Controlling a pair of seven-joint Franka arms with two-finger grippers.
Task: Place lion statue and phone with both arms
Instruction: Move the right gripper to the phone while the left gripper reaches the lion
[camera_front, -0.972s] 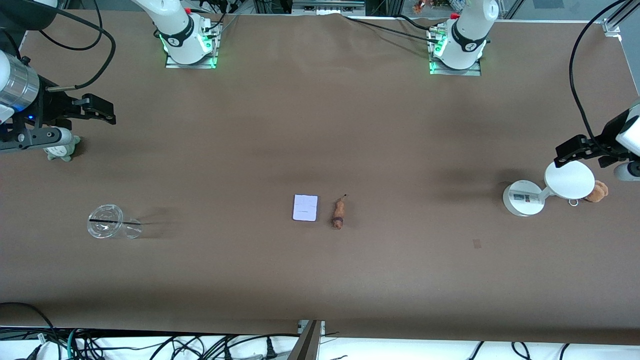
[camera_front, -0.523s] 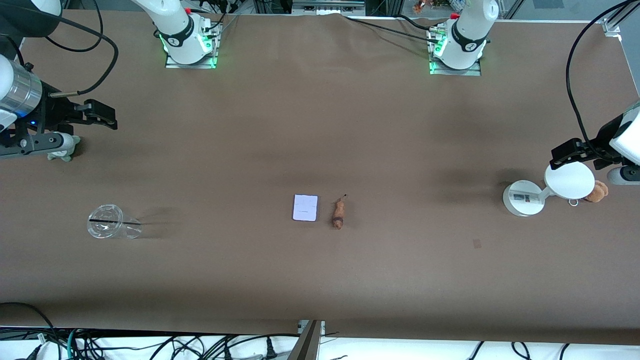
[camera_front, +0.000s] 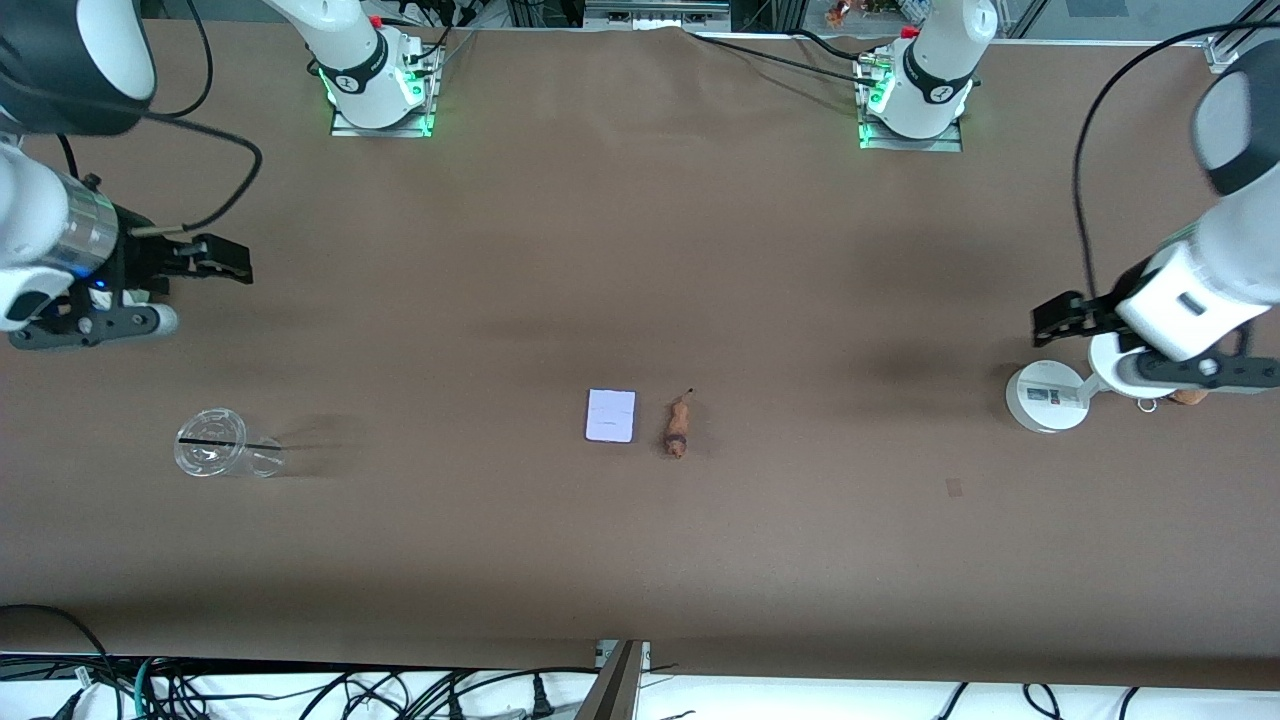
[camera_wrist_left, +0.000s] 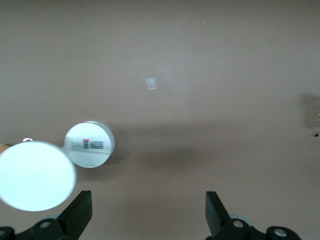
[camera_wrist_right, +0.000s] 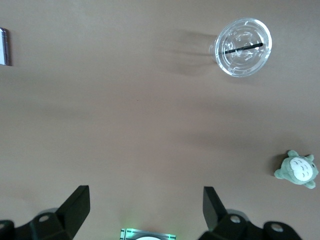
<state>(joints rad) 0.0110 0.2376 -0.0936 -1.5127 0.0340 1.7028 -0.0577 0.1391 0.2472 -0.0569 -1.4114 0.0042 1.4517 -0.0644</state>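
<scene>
I am working over a wide brown cloth-covered table (camera_front: 640, 250). My right gripper (camera_front: 215, 262) is hovering over the table at the right arm's end, fingers spread apart and holding nothing. My left gripper (camera_front: 1060, 318) is hanging above a white round-based stand with a disc top (camera_front: 1045, 397) at the left arm's end, fingers also apart and empty. A clear plastic cup with a dark straw (camera_front: 222, 456) is standing toward the right arm's end. The pale lavender-white flat rectangular phone (camera_front: 610, 415) is lying mid-table, just beside the tiny orange-brown lion statue (camera_front: 677, 428).
</scene>
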